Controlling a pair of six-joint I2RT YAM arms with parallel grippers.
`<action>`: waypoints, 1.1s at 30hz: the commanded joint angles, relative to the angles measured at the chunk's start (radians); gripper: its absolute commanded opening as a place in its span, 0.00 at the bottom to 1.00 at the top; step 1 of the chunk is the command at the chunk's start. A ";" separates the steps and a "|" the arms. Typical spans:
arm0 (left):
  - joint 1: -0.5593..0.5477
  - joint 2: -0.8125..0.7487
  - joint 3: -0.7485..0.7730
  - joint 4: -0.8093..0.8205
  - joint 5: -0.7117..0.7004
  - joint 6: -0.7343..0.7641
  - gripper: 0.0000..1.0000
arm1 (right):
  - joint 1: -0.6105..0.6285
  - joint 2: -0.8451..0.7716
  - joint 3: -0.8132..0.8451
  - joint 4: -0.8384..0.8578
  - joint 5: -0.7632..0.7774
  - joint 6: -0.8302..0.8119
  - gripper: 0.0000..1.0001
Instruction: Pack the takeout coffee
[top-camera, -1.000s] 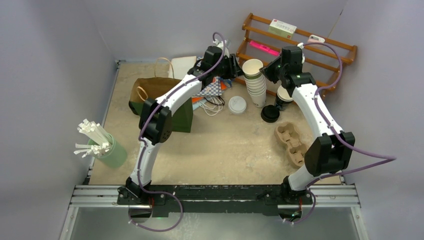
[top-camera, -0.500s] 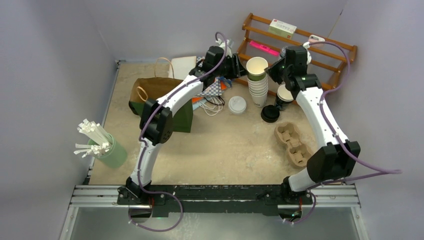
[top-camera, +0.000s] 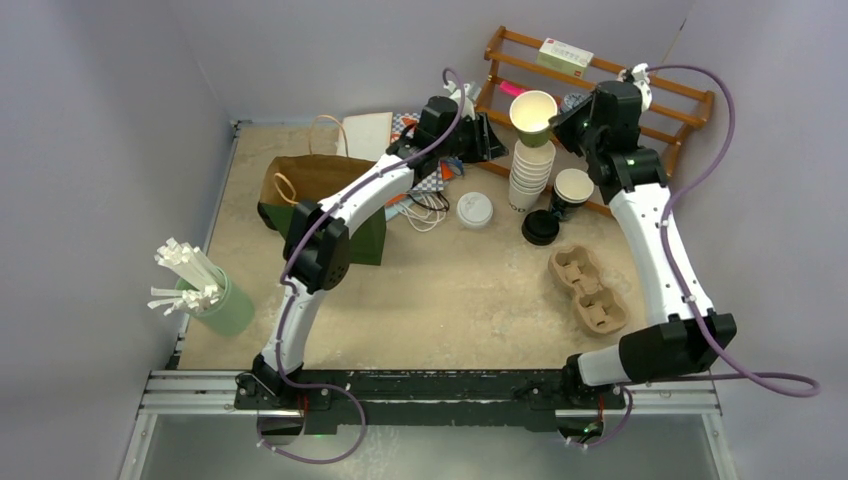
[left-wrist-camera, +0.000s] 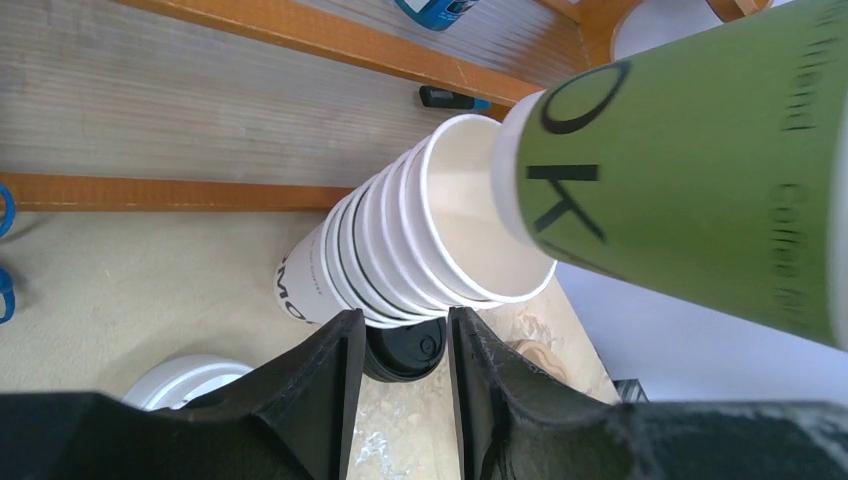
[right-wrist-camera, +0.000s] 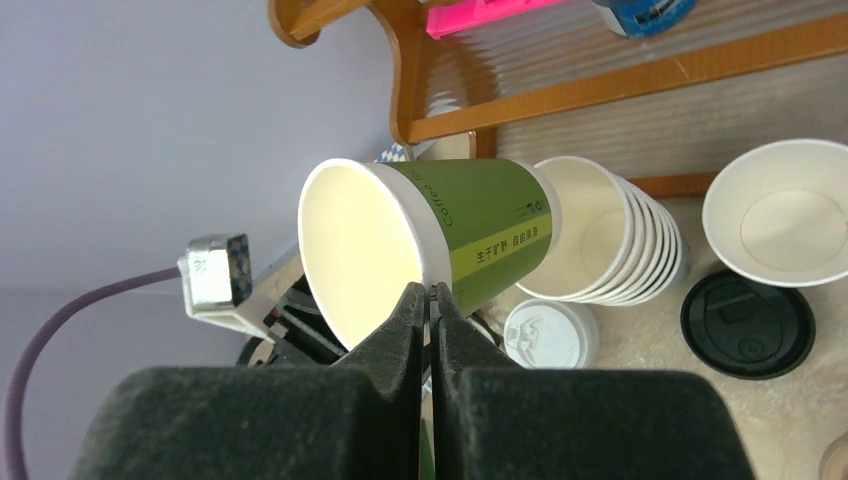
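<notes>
The takeout coffee cup (top-camera: 533, 112) is a green paper cup with no lid on it. It hangs tilted in the air just above a stack of nested white cups (top-camera: 528, 175). My right gripper (top-camera: 557, 121) is shut on its rim, one finger inside and one outside, as the right wrist view shows (right-wrist-camera: 430, 292). The cup (right-wrist-camera: 480, 235) is empty inside. My left gripper (top-camera: 490, 140) hovers left of the stack, jaws partly open with nothing between them (left-wrist-camera: 405, 325). In the left wrist view the green cup (left-wrist-camera: 700, 170) fills the upper right, clear of the stack (left-wrist-camera: 400, 250).
A white lid (top-camera: 474, 210) and a black lid (top-camera: 540, 228) lie by the stack. A single open cup (top-camera: 573, 187) stands beside it. A pulp cup carrier (top-camera: 587, 290), a brown paper bag (top-camera: 320, 185), a wooden rack (top-camera: 600, 80) and a straw holder (top-camera: 205, 290) are around.
My right gripper has lifted the green cup off the top of the white stack, up and toward the back right. The left gripper has shifted slightly to the right.
</notes>
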 joint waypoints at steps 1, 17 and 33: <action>-0.003 -0.023 0.029 0.040 0.015 -0.011 0.39 | -0.003 -0.049 0.070 -0.006 -0.020 -0.085 0.00; 0.016 -0.373 -0.147 -0.214 -0.161 0.251 0.46 | -0.001 -0.236 -0.199 -0.072 -0.503 -0.185 0.00; -0.060 -0.732 -0.566 -0.250 -0.130 0.426 0.57 | 0.241 -0.245 -0.749 0.270 -0.504 -0.207 0.00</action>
